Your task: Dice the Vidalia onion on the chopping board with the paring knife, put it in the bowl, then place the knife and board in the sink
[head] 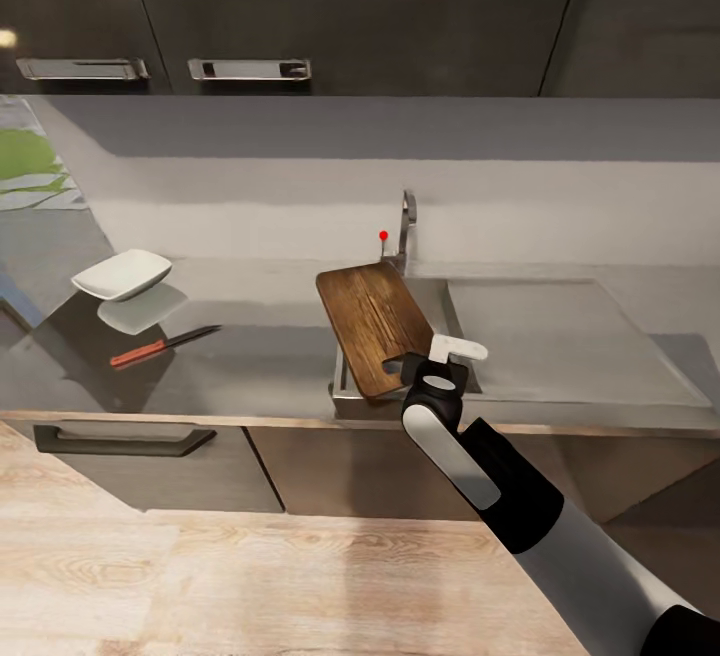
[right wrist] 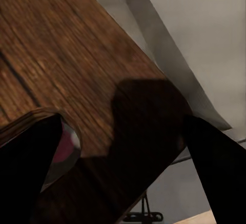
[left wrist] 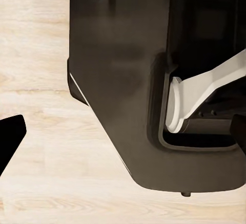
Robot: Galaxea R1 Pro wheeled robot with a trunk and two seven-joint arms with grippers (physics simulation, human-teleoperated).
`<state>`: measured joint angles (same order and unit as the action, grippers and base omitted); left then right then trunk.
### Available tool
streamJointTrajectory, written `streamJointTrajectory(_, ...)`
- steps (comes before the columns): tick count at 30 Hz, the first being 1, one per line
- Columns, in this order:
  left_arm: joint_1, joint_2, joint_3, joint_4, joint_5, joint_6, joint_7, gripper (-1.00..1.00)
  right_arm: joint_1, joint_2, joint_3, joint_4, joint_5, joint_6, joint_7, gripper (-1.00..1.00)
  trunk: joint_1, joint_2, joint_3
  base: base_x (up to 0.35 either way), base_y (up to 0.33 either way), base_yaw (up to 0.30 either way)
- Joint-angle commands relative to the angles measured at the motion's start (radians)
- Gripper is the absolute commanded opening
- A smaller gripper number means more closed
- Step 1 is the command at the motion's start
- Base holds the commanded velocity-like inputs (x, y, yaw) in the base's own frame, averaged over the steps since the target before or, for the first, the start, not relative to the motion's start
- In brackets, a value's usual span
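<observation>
The brown chopping board (head: 370, 321) is held tilted above the sink (head: 447, 298), its far corner by the tap (head: 407, 221) and its slotted end at the basin's front edge. My right gripper (head: 440, 361) grips it by that slotted end. In the right wrist view its fingers (right wrist: 31, 178) are closed on the chopping board (right wrist: 77, 65), one in the slot and one at the outer edge. The paring knife (head: 160, 346) lies flat on the countertop (head: 260, 356) to the left. Behind it sits the white bowl (head: 122, 274). My left gripper (left wrist: 123, 137) hangs open over the wooden floor beside my own base. The Vidalia onion shows in part through the board's slot.
A flat steel drainboard (head: 560, 336) extends right of the basin. Dark wall cabinets (head: 250, 69) hang above the grey backsplash. A drawer handle (head: 120, 439) sits below the worktop's front edge. Light wooden floor (head: 200, 576) lies in front.
</observation>
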<state>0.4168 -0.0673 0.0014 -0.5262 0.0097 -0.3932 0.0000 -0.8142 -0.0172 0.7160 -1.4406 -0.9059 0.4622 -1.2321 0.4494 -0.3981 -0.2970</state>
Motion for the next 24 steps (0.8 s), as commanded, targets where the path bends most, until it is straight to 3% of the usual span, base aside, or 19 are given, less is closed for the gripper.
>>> streamJointTrajectory(1,0.0,0.0,0.0,-0.002,0.001,-0.001,0.0,1.0,-0.002,-0.001,0.002,-0.001,-0.004,0.01,-0.007,-1.0,0.001,-0.002,-0.002,0.0,0.0,0.021)
streamJointTrajectory(15,0.0,0.0,0.0,-0.001,0.001,-0.001,0.0,1.0,-0.002,-0.015,0.002,-0.001,-0.004,0.01,-0.005,-1.0,0.001,-0.002,-0.002,0.0,0.006,0.001)
streamJointTrajectory(24,0.0,0.0,0.0,0.0,0.001,-0.001,0.0,1.0,-0.002,-0.02,0.002,-0.001,-0.004,0.009,-0.004,-1.0,0.001,-0.002,-0.002,0.071,0.203,0.0)
